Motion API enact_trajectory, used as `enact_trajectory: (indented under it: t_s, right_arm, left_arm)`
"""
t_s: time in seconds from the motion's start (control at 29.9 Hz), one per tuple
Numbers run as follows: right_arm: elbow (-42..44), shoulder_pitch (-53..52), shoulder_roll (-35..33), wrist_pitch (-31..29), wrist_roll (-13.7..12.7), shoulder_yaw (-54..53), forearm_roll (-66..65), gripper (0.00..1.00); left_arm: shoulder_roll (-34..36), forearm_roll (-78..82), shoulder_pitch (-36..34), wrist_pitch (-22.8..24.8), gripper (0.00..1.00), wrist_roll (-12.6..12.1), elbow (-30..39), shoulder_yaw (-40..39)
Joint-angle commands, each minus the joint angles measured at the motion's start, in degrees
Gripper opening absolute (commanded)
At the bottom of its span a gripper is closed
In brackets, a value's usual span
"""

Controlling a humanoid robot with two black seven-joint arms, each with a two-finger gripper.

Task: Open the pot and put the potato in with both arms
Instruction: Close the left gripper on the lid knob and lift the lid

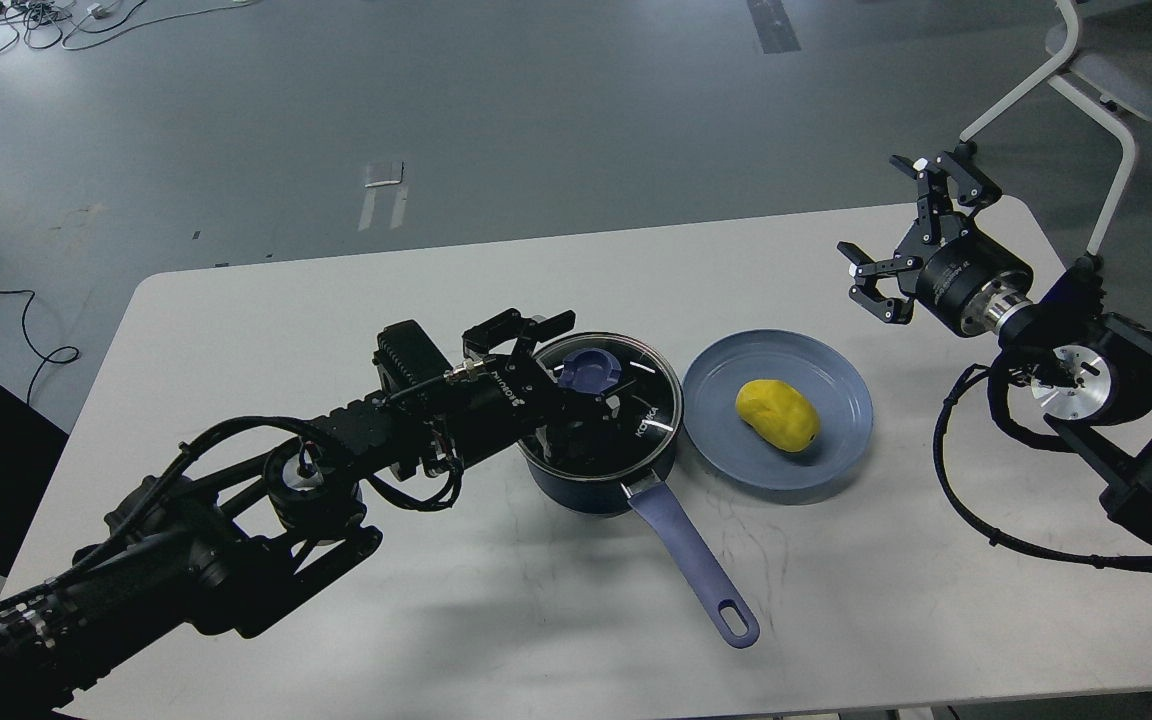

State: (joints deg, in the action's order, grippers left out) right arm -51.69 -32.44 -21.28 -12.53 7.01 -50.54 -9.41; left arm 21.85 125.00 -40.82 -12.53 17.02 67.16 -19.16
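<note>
I judge the task barely begun: the lid (601, 395) sits on the pot (596, 455), my left gripper (576, 385) over its knob (588, 373), though I cannot tell whether its fingers pinch it. The potato (777, 414), smooth and bright yellow, lies on the plate (841, 440) well below my right gripper (901, 235), whose fingers are spread and empty above the tabletop (286, 330).

The pot (601, 440) and plate (841, 440) sit almost touching, leaving no way between them. The left tool (576, 375) covers the lid (636, 390) from the left. Bare bench (266, 320) lies open behind, in front beyond the handle (691, 560), and between the plate and the right tool (896, 235).
</note>
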Motion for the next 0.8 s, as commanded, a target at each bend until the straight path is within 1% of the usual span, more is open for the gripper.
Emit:
enact_trajectory:
  t_s: [0.0,0.07,0.37,0.4,0.47,0.53,0.63,0.77]
  right_arm:
    - [0.01,0.01,-0.25,-0.04,-0.07,0.01,0.00,1.00]
    - [0.09,0.10,-0.16,-0.12,-0.07,0.01,0.00,1.00]
    - [0.09,0.71,0.01,-0.04,0.02,0.18,0.00,1.00]
    - [0.09,0.71,-0.07,-0.04,0.02,0.62,0.00,1.00]
    - [0.18,0.71,0.01,-0.04,0.02,0.80,0.00,1.00]
    - [0.79,0.71,0.01,-0.04,0.02,1.06,0.00,1.00]
    - [0.89,0.71,-0.07,-0.04,0.02,1.06,0.00,1.00]
    - [0.89,0.71,0.01,-0.04,0.02,1.15,0.00,1.00]
  left_arm:
    - [-0.31,0.00,0.39,-0.04,0.98,0.03,-0.98,0.00]
    - [-1.19,0.00,0.48,-0.04,0.98,0.03,-1.77,0.00]
    - [-1.19,0.00,0.74,-0.04,0.96,0.12,-1.95,0.00]
    - [-1.11,0.00,0.92,-0.04,0.91,0.12,-1.95,0.00]
    - [-1.11,0.00,0.92,-0.04,0.86,0.12,-1.95,0.08]
    - [-1.02,0.00,1.01,-0.04,0.77,0.21,-1.95,0.35]
    - [-0.84,0.00,0.74,-0.13,0.75,0.21,-1.95,2.36]
    - [-0.84,0.00,0.74,-0.13,0.75,0.21,-1.95,2.37]
